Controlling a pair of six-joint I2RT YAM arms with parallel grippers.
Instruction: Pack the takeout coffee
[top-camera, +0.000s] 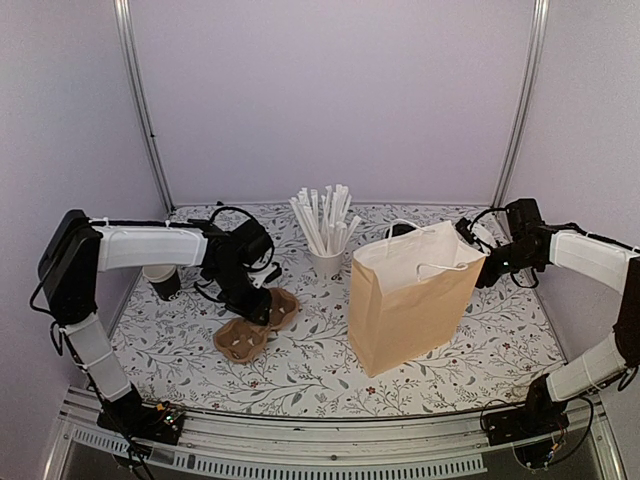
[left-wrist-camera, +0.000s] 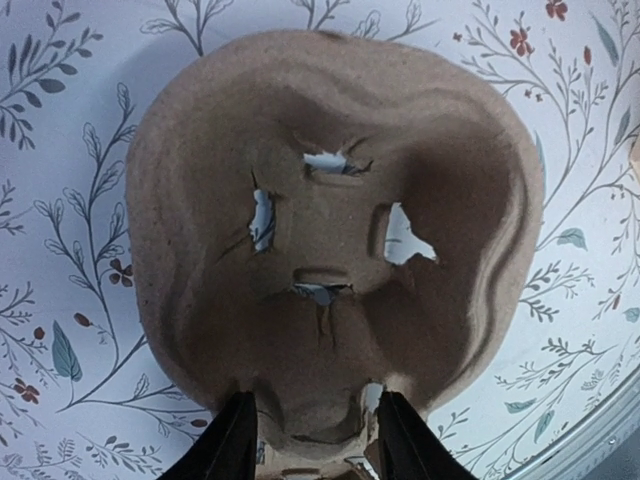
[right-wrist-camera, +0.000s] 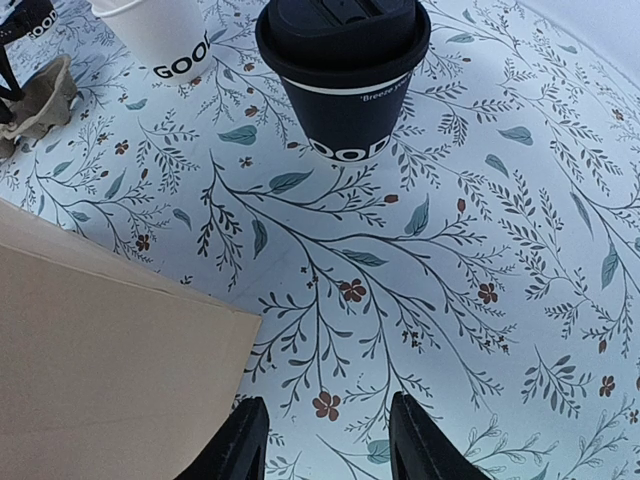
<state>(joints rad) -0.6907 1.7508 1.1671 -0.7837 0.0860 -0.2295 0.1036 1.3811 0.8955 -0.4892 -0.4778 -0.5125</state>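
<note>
Takeout coffee cup (right-wrist-camera: 345, 110), black with its black lid (right-wrist-camera: 342, 30) on, stands upright on the floral table (right-wrist-camera: 480, 300) at top centre of the right wrist view. Just left of it is a white cup (right-wrist-camera: 165, 35), apart from it. In the top view the paper bag hides most of this cup.

A second black cup (top-camera: 163, 283), with a white rim and no lid seen, stands at the left of the top view, under the left arm.

Left gripper (left-wrist-camera: 312, 445): jaws partway apart, with the narrow middle of the brown pulp cup carrier (left-wrist-camera: 330, 230) between the fingers. Can't tell if they pinch it.

Right gripper (right-wrist-camera: 325, 440): jaws apart, nothing between them, bare table below. It sits by the upper right edge of the brown paper bag (top-camera: 410, 310), which stands upright and open, centre-right of the top view.

The white cup holds paper-wrapped straws (top-camera: 322, 215), just left of the bag's top.
</note>
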